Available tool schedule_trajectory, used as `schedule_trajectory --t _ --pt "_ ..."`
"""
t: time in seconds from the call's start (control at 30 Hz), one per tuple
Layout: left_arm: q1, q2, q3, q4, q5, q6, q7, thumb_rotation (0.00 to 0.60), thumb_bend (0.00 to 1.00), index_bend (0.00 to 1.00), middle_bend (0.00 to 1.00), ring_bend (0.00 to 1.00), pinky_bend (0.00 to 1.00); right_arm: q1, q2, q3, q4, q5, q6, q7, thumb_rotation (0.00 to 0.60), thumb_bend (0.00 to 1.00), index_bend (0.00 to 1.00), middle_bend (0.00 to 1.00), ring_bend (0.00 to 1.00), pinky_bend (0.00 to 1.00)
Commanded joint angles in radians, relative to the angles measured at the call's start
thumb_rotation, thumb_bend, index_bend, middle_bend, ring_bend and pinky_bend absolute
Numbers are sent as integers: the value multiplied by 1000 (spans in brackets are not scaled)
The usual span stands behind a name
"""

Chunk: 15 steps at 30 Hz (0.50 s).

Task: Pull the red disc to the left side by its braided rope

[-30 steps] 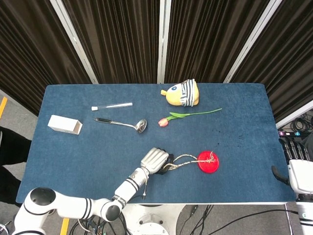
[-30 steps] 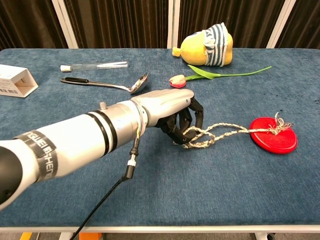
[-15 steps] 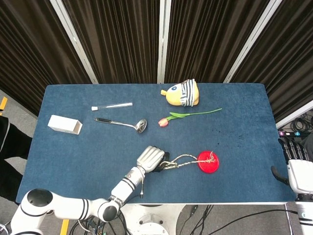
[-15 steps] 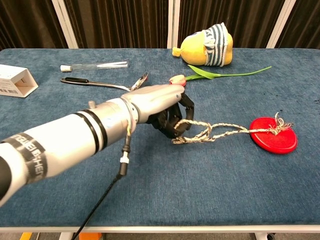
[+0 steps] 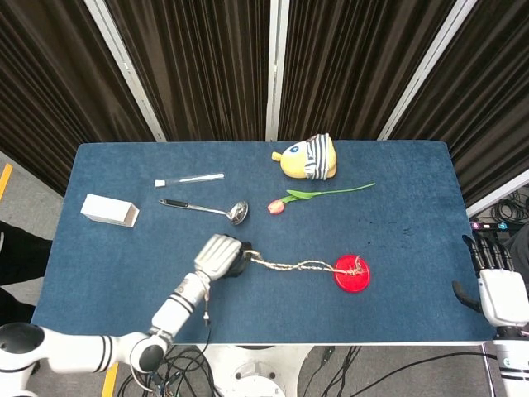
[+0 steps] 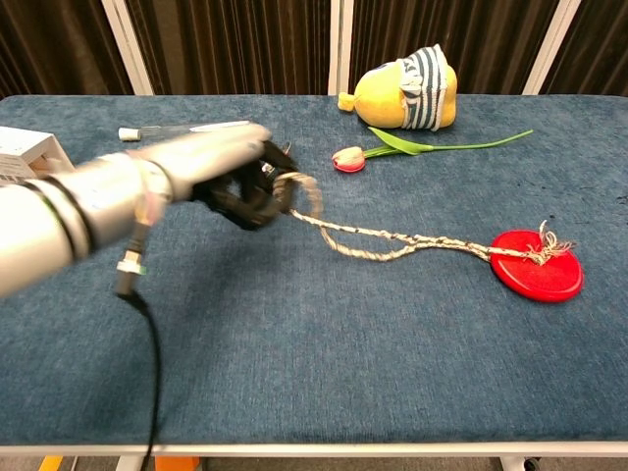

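The red disc (image 5: 351,274) (image 6: 536,265) lies flat on the blue table, right of centre near the front edge. Its braided rope (image 5: 293,265) (image 6: 392,241) runs leftward from the disc, nearly stretched out. My left hand (image 5: 219,255) (image 6: 228,180) grips the rope's looped end, left of the disc and lifted a little off the cloth. My right hand (image 5: 494,284) hangs off the table's right edge, holding nothing, fingers pointing forward.
A ladle (image 5: 208,208) (image 6: 211,165) lies just behind my left hand. Further back are a clear tube (image 5: 190,179), a white box (image 5: 109,210) at the left, a tulip (image 5: 314,196) (image 6: 412,146) and a yellow plush toy (image 5: 308,157) (image 6: 404,88).
My left hand has swept left with the rope's end, pulling the coiled rope out nearly straight. The disc has barely shifted. The right hand stayed put.
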Motion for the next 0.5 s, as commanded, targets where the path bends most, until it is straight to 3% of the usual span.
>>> schedule_trajectory --t 0.03,0.5 --pt "49 66 18 -33 40 36 -54 600 536 667 837 528 448 2 -2 -2 -5 -1 -3 -8 600 240 0 0 0 0" --pt "172 239 35 -44 103 85 -238 600 538 713 854 546 459 15 -8 -4 -34 6 -26 -48 600 242 0 0 0 0"
